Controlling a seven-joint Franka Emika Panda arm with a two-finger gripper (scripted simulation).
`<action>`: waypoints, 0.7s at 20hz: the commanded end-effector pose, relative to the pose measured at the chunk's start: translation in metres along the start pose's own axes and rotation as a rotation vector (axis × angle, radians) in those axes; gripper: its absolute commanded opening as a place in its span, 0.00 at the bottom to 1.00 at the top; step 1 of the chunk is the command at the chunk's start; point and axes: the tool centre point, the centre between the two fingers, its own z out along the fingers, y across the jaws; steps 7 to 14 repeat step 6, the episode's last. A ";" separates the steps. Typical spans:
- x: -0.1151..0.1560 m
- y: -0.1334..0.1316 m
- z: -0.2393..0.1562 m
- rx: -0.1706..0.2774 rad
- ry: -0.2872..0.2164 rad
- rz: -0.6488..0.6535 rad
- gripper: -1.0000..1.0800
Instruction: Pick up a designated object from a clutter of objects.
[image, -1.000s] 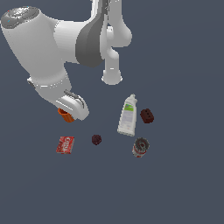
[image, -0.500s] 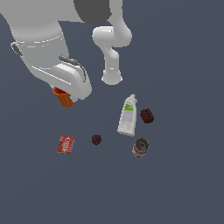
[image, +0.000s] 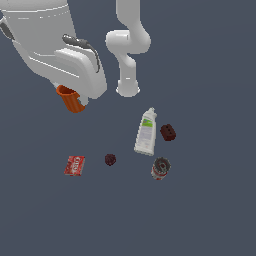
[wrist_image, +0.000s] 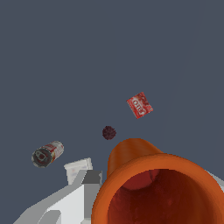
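Note:
The orange-red tapered cup (image: 70, 98) hangs under my gripper (image: 75, 97), lifted well above the floor at the exterior view's upper left. The gripper is shut on the cup; its fingers are mostly hidden by the hand. In the wrist view the cup (wrist_image: 153, 183) fills the near foreground, hollow mouth toward the camera. Below lie the flat red box (image: 74, 165), the dark maroon lump (image: 110, 159), the white bottle with green label (image: 146, 132), the dark red brick (image: 168, 132) and the red-silver can (image: 160, 168).
The arm's white base (image: 128, 88) stands behind the bottle. In the wrist view the red box (wrist_image: 139, 105), maroon lump (wrist_image: 109, 132), can (wrist_image: 47, 154) and an end of the bottle (wrist_image: 78, 169) lie far below on the dark grey floor.
My gripper has risen with the cup in it, up and toward the camera. The items on the floor have not moved.

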 end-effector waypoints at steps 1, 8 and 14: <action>0.000 -0.001 -0.004 0.000 0.000 0.000 0.00; 0.001 -0.001 -0.001 0.000 0.000 0.000 0.00; 0.001 -0.001 -0.001 0.000 0.000 0.000 0.00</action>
